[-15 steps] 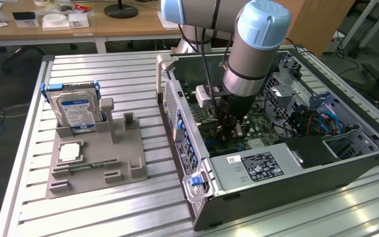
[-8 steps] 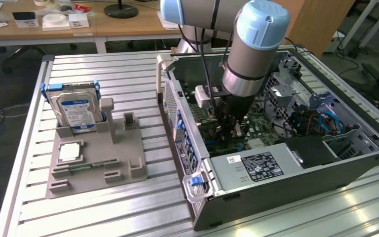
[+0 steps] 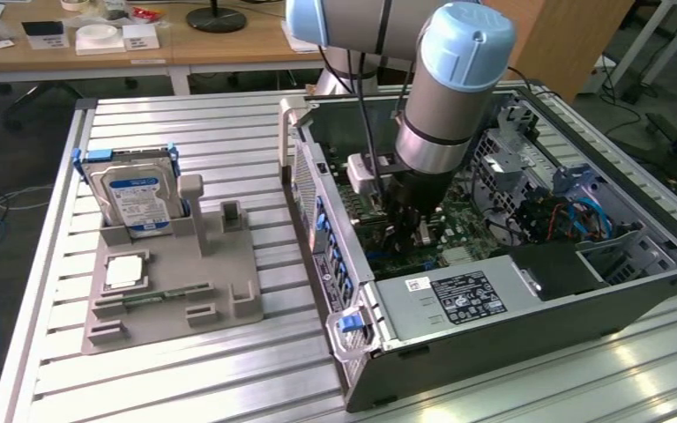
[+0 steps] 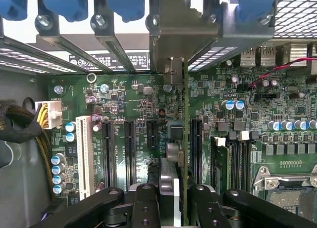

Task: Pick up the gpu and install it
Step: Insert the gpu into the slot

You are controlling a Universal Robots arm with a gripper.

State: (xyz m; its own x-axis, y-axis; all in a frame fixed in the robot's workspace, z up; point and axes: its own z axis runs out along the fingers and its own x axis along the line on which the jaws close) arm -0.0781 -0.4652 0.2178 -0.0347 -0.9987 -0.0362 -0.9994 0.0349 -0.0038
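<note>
Inside the open computer case [image 3: 621, 291], the gripper [image 4: 176, 201] is clamped narrowly on the gpu [image 4: 184, 139], holding it edge-down over the motherboard [image 4: 133, 97] slots, so pickup looks done while seating it appears unfinished, with the parts tray [image 3: 174, 291] well apart.

Silver arm [image 3: 439, 123], light-blue caps, black claw [image 4: 171, 201].

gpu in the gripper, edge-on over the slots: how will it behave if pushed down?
The gpu is a thin flat board, so probably stiff along its edge but apt to flex or tilt sideways. The gripper clamps only one end, so a push could pivot it. Exposed parts on the motherboard suggest both are fragile.
</note>
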